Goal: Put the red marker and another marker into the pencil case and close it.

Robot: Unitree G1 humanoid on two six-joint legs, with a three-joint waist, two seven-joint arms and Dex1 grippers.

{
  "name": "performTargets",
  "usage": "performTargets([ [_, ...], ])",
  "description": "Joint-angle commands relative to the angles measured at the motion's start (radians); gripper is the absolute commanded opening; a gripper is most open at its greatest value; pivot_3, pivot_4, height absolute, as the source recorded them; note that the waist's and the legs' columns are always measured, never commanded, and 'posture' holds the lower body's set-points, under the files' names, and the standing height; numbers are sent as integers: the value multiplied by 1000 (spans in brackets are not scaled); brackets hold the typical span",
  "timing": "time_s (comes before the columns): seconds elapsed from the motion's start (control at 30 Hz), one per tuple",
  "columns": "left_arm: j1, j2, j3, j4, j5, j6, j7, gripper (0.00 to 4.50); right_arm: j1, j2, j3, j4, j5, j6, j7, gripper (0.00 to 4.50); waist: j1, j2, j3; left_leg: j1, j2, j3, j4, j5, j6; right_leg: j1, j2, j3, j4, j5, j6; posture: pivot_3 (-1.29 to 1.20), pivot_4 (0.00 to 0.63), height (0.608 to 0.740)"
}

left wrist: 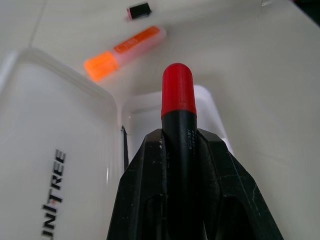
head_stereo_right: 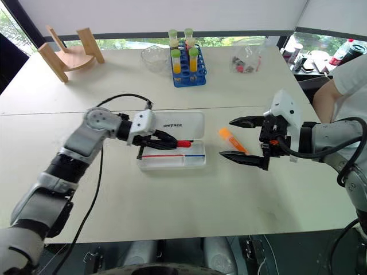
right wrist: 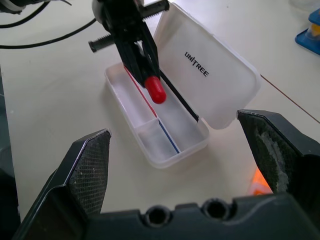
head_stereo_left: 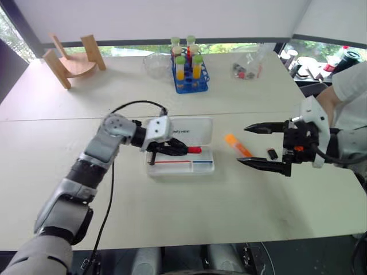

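Observation:
The pencil case (head_stereo_left: 205, 167) lies open on the white table, its lid (head_stereo_left: 192, 128) folded back flat with black print on it. My left gripper (head_stereo_left: 182, 150) is shut on the red marker (head_stereo_left: 195, 150), held nearly level just above the tray, red end toward the right. In the left wrist view the red marker (left wrist: 177, 100) sticks out between the black fingers (left wrist: 145, 190). The orange marker (head_stereo_left: 237, 145) lies on the table right of the case. My right gripper (head_stereo_left: 243, 145) hovers wide open over that orange marker, holding nothing.
A small black stubby piece (head_stereo_left: 272, 153) lies just right of the orange marker. At the back stand a blue test-tube rack (head_stereo_left: 190, 71), a clear bowl (head_stereo_left: 156, 64), a plastic bag (head_stereo_left: 249, 67) and a wooden stand (head_stereo_left: 73, 59). A person's sleeve (head_stereo_left: 351, 86) shows at the right edge.

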Motion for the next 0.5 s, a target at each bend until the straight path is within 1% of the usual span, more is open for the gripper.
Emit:
performTargets([
  [0.03, -36, -16, 6, 90, 40, -50, -6, 1307, 15, -3, -62, -56, 28, 12, -31, 4500, -1, 0, 0, 0, 0, 0, 0, 0, 0, 0, 0, 0, 0, 0, 0, 0, 150, 740],
  [0.07, -38, -22, 13, 101, 39, -42, -8, 1673, 20, -3, -68, -61, 32, 16, -37, 4500, -1, 0, 0, 0, 0, 0, 0, 0, 0, 0, 0, 0, 0, 0, 0, 0, 150, 740],
  [0.13, -39, -25, 19, 105, 36, -27, -22, 2640, 31, -4, -75, -68, 37, 18, -44, 4500, 0, 0, 0, 0, 0, 0, 1, 0, 0, 0, 0, 0, 0, 0, 0, 0, 150, 740],
  [0.17, -37, -26, 28, 98, 28, -10, -21, 3018, 35, -4, -77, -70, 41, 20, -47, 4500, 1, 0, 0, 0, 0, 0, 1, 0, 0, 0, 0, 0, 1, 0, 0, 0, 150, 740],
  [0.2, -36, -27, 35, 88, 20, 9, -19, 3573, 38, -3, -78, -73, 46, 23, -51, 4500, 1, 0, 0, 0, 0, 0, 1, 0, 0, 0, 0, 0, 1, 0, 0, 0, 150, 740],
  [0.27, -29, -22, 48, 54, 10, 43, -13, 4450, 38, -2, -71, -71, 48, 22, -56, 4500, 1, 0, 0, 0, 0, 0, 2, 0, 0, 1, -1, 0, 1, 0, 0, 0, 150, 740],
  [0.33, -9, -8, 84, -39, -43, 123, -20, 4482, 36, 2, -59, -60, 44, 15, -57, 4500, 1, 0, 0, 0, 0, 0, 2, 0, 0, 1, -1, 0, 1, 0, 0, 0, 150, 740],
  [0.4, 23, 25, 150, -178, -136, 232, -24, 4482, 33, 9, -30, -33, 14, -1, -64, 4500, -1, 0, 0, 0, 0, 0, 2, 0, 0, 1, -1, 0, 1, 0, 1, 0, 150, 740],
  [0.5, 108, 117, 284, -410, -300, 401, -20, 4482, 7, 31, 72, 62, -97, -49, -102, 4500, -13, 0, 0, 0, 2, 0, 1, 0, 0, 0, 1, 0, 2, 0, 1, 0, 150, 740],
])
